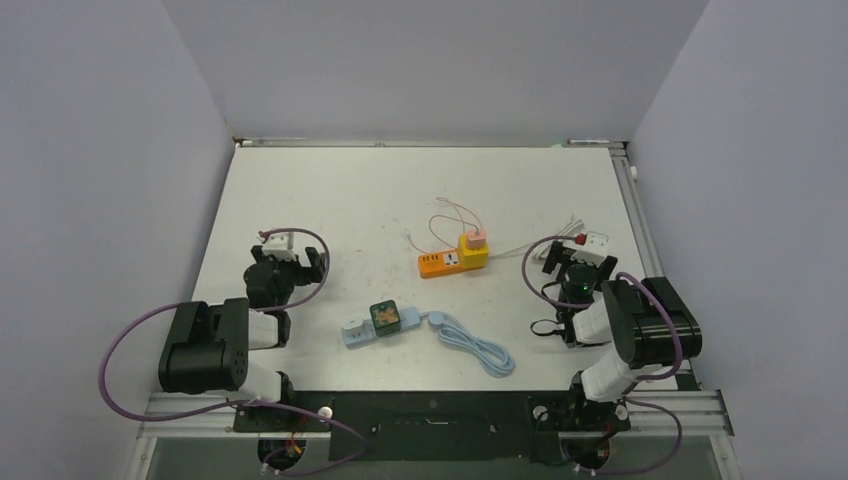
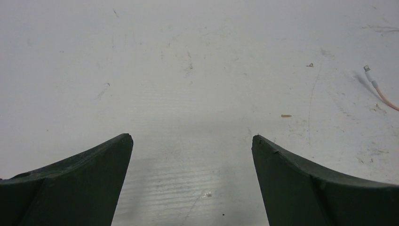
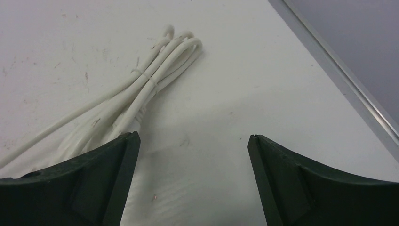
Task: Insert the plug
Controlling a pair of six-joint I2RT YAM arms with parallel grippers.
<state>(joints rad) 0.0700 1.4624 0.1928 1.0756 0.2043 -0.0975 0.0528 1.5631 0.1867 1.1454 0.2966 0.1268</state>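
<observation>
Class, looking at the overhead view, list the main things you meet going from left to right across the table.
left gripper → blue power strip → orange power strip → right gripper

1. Left arm (image 1: pixel 205 345): black blocky joint housings with white links between them.
2. Right arm (image 1: pixel 650 322): the same black-and-white build, with a small green light (image 1: pixel 583 287) near its wrist.
3. Purple cables (image 1: pixel 112 375) loop along both arms.
4. Claw fingers (image 2: pixel 84 179): dark, matte wedges tapering forward.
</observation>
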